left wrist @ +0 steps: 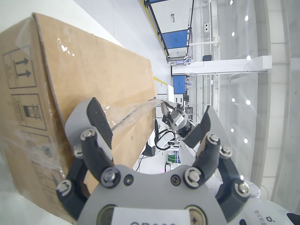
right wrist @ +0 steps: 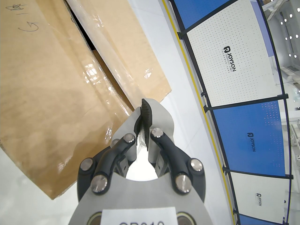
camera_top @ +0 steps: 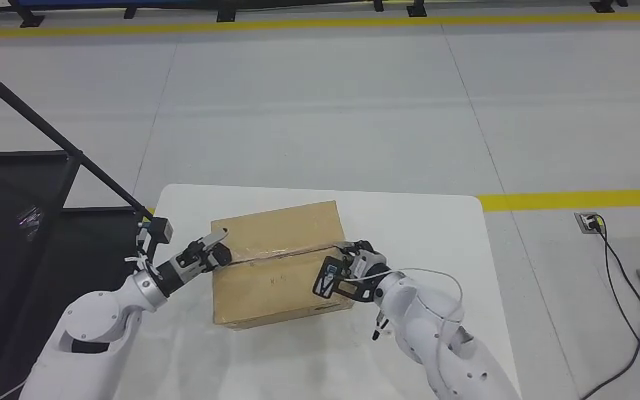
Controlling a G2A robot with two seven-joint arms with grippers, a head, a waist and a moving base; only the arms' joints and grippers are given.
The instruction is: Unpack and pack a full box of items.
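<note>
the left jaws are spread wide at the end of the cardboard box [camera_top: 275,270], which is set on the counter [camera_top: 430,220] between both jaws. the right jaws are pinched on its clear tape [right wrist: 100,47]; the strip may be snapped, or the box dragged, by a hard pull.

Brown cardboard box [camera_top: 275,265] stands on the table [camera_top: 420,220], clear tape [right wrist: 100,40] peeled off its seam.
</note>
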